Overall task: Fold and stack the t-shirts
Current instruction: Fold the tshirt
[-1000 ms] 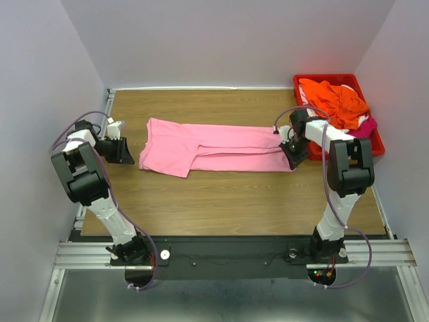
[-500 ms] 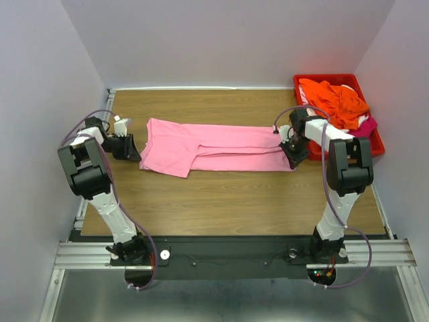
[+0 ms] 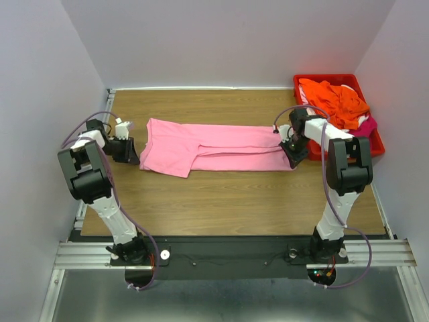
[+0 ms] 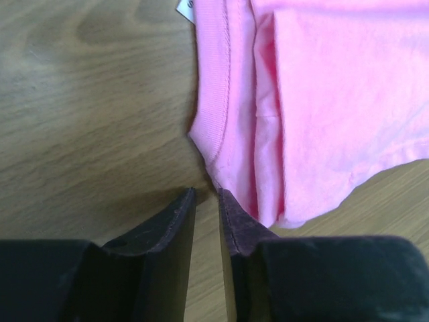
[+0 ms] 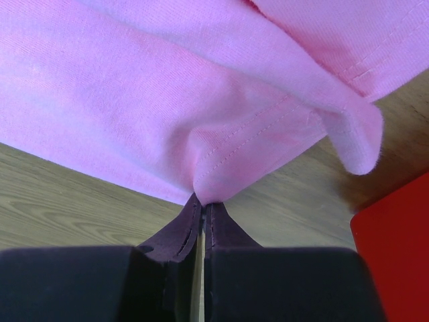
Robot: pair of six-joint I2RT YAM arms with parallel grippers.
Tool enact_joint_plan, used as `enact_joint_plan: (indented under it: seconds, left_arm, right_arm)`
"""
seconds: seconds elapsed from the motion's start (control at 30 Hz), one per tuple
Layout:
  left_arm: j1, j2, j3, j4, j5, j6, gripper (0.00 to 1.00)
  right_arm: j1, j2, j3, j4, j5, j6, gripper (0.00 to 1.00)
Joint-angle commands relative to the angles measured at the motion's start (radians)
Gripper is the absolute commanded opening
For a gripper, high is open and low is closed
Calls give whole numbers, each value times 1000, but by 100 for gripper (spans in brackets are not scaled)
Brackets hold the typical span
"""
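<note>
A light pink t-shirt (image 3: 214, 144) lies folded into a long band across the middle of the table. My right gripper (image 3: 293, 155) is shut on the hem at its right end; in the right wrist view the cloth (image 5: 167, 87) bunches into the closed fingertips (image 5: 203, 204). My left gripper (image 3: 133, 149) sits low on the wood at the shirt's left end. Its jaws (image 4: 206, 193) stand a narrow gap apart with only wood between them, and the right finger touches the collar corner (image 4: 221, 134). Orange t-shirts (image 3: 335, 100) and a magenta one (image 3: 369, 127) are heaped in the bin.
A red plastic bin (image 3: 322, 78) stands at the back right corner, close beside my right arm; its edge (image 5: 392, 235) shows in the right wrist view. Grey walls close in the table on three sides. Bare wood (image 3: 221, 194) lies in front of the shirt.
My left gripper has slid right, up to the shirt's left end, and its jaws have narrowed. The right gripper and the shirt have not moved.
</note>
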Motion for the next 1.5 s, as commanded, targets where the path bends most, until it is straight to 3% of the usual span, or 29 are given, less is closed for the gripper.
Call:
enact_joint_plan:
  seconds: [0.0,0.6,0.7,0.8,1.2,1.37,1.4,1.43,1.47]
  left_arm:
    - [-3,-29,-38,-35,-49,15,36]
    - [-57,38,13,-12,-41,-34,32]
    - [-60,30,-2,-9,-64,-32,19]
    - [-58,0,-24,-16,-101,-17,0]
    - [-9,-195,-215,-50,-190,41,0]
    - [9,-204,-219,-59,-190,69,0]
    - [8,-207,-211,-90,-178,107,17]
    - [14,-233,-196,-110,-156,135,27]
    - [14,-255,-189,-139,-127,191,38]
  right_arm:
    - [-14,23,10,36,28,-21,1]
    - [-14,24,10,35,35,-27,1]
    - [-16,26,11,36,37,-27,1]
    - [-16,24,8,36,41,-30,1]
    - [-16,-45,-94,35,46,-81,1]
    - [-16,-60,-102,33,46,-86,3]
    - [-14,-65,-99,30,37,-87,9]
    - [-14,-80,-87,18,25,-93,29]
    - [-16,-89,-79,12,-4,-95,39]
